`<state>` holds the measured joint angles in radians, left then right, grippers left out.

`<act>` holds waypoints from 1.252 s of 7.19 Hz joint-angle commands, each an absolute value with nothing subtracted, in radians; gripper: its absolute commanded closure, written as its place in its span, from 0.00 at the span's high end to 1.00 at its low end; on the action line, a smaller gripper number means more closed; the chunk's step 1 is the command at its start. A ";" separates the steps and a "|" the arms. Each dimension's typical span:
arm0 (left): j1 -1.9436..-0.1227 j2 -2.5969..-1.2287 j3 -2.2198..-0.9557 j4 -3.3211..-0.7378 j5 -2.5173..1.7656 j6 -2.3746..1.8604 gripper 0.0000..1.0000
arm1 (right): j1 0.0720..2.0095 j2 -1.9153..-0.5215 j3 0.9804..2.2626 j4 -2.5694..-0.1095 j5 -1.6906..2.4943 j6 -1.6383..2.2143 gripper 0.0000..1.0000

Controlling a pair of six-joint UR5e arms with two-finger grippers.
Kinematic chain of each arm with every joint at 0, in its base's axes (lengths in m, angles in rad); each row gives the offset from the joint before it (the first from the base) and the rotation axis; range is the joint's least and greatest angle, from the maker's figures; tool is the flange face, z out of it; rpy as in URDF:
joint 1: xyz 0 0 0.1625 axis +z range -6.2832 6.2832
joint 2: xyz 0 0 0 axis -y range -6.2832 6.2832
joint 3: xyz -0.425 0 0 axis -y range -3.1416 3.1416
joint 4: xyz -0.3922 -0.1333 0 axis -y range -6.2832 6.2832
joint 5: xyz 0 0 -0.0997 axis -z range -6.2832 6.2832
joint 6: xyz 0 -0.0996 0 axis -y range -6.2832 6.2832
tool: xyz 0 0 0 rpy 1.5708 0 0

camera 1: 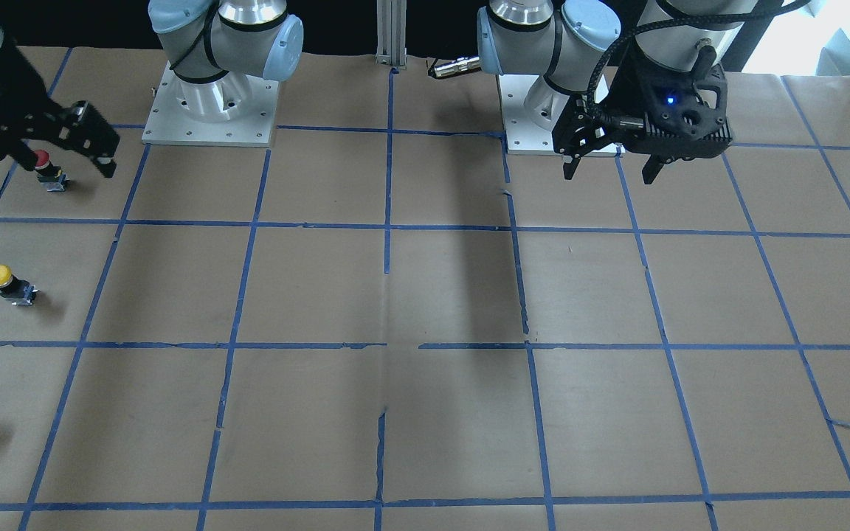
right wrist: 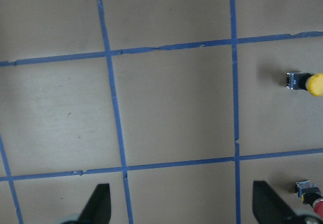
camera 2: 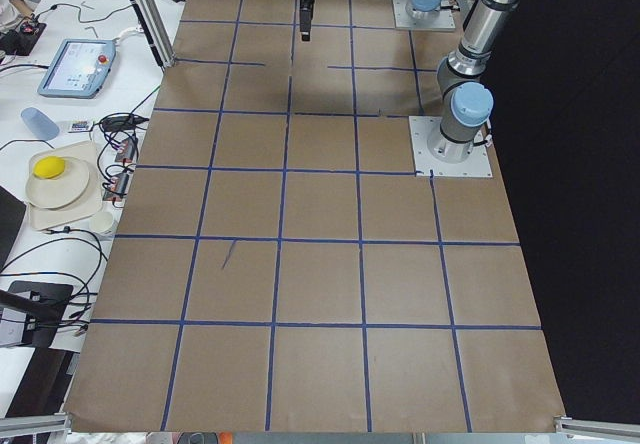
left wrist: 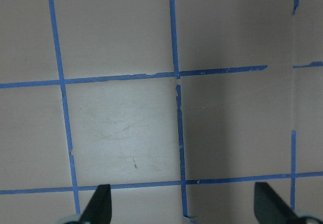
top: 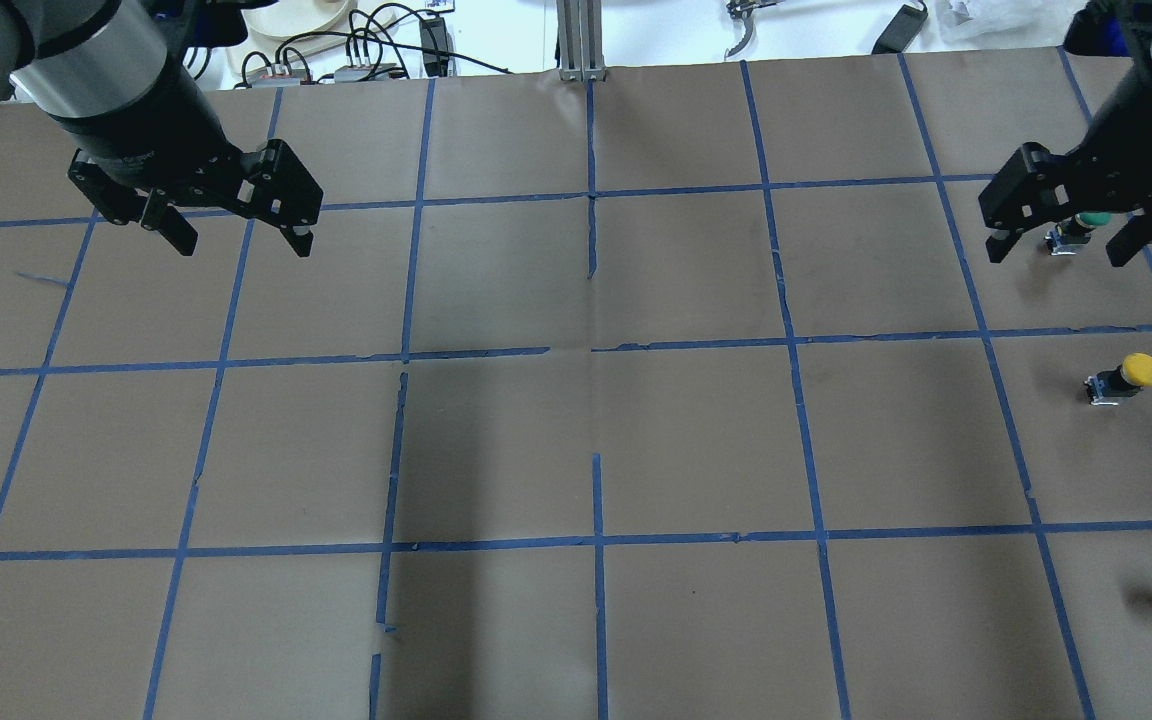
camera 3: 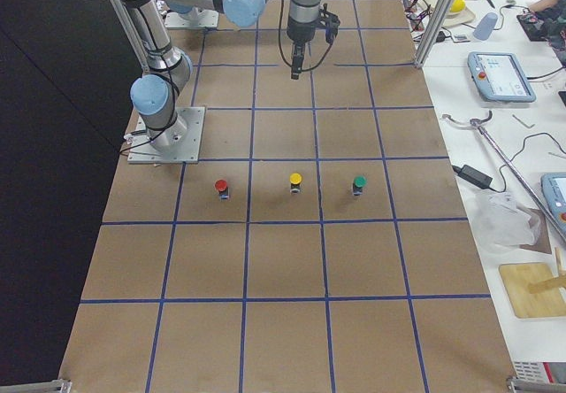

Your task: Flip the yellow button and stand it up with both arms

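The yellow button (camera 1: 4,282) stands cap up on the brown paper near the table's right end, and also shows in the overhead view (top: 1126,377), the exterior right view (camera 3: 295,181) and the right wrist view (right wrist: 305,82). My right gripper (camera 1: 68,164) is open and empty. It hovers high to the side of the row of buttons (top: 1058,252), apart from the yellow one. My left gripper (camera 1: 608,175) is open and empty, high over the table's left half (top: 244,245), far from the button.
A red button (camera 3: 221,186) stands on the robot's side of the yellow one, and a green button (camera 3: 358,183) on the far side. The two arm bases (camera 1: 211,103) are bolted at the robot's edge. Blue tape divides the paper into squares.
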<state>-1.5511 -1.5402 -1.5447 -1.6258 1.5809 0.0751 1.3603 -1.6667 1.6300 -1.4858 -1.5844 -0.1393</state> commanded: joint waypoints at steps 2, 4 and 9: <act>-1.565 -1.560 -1.546 -1.621 1.572 -0.004 1.00 | 1.488 -1.718 1.650 -1.434 -1.580 0.024 1.00; -1.566 -1.545 -1.552 -1.621 1.571 -0.046 1.00 | 1.491 -1.703 1.663 -1.448 -1.580 0.021 1.00; -1.566 -1.542 -1.559 -1.620 1.571 -0.041 1.00 | 1.551 -1.697 1.672 -1.474 -1.572 0.032 1.00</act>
<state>-1.5662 -1.5418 -1.5567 -1.6206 1.5708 -0.0419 1.5407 -1.6979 1.6715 -1.4718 -1.5743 0.0309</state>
